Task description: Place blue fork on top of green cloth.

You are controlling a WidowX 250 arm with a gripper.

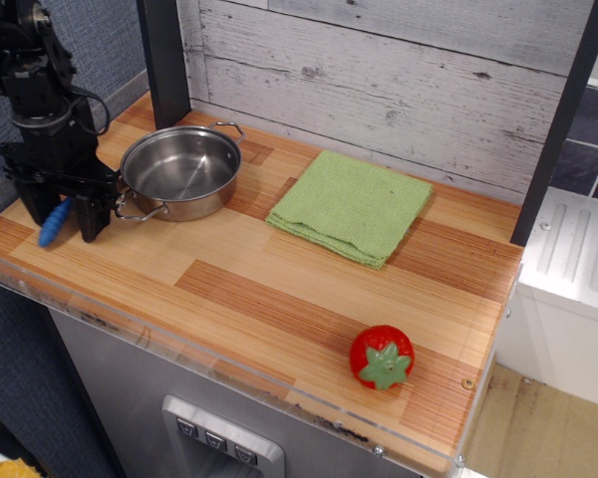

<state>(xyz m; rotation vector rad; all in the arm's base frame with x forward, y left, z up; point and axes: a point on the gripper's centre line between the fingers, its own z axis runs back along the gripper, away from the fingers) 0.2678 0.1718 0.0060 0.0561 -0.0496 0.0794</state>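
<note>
The blue fork (52, 223) shows only as a bright-blue ribbed handle poking out below my gripper (62, 207) at the table's left edge; its tined head is hidden behind the black fingers (93, 213). The gripper stands upright over the fork with its fingers on either side of the handle, not yet closed on it, low over the wood. The green cloth (351, 205) lies folded flat at the back middle of the table, well to the right of the gripper, with nothing on it.
A steel pan (179, 171) with two wire handles sits right next to the gripper, between it and the cloth. A red toy strawberry (382, 358) lies near the front right edge. A dark post (164, 60) and a plank wall stand behind.
</note>
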